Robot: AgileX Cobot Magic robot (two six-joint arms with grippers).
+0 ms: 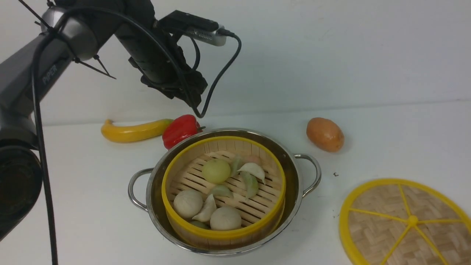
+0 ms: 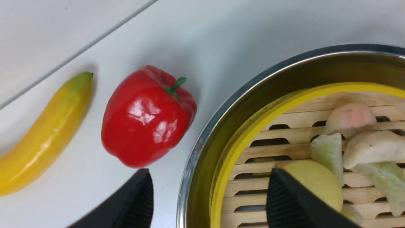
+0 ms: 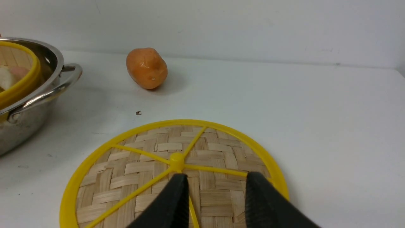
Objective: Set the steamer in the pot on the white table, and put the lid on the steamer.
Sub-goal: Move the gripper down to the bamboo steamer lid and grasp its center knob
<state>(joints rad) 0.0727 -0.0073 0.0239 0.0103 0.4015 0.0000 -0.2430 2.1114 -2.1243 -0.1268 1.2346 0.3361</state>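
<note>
Closest in, the lid [image 1: 406, 221] lies flat on the white table [image 1: 92, 176], knob up, off to the right of the pot and well apart from it. The right pincer [image 3: 216, 179] is held well short of the yellow centre knob, fingers spread with one spoke showing between them and nothing pinched. The tips don't touch the weave.

Mid-table now: the pot [image 1: 294, 184] stands upright, both loop handles out to the sides, and the steamer [image 1: 220, 233] sits inside it, yellow rim riding a little above the steel rim, uncovered. Buns and dumplings [image 1: 217, 171] are scattered on the slatted floor.

Above the pot's far left edge is the left pincer [image 2: 208, 177], opened wide and empty. One finger shows over the table beside the red pepper [image 1: 181, 129], the other over the steamer's slats by a yellowish bun.

Further back, the pepper lies just beside the pot's rim, a banana [image 1: 132, 130] next to it on the left, and a potato [image 1: 325, 134] off to the far right.
</note>
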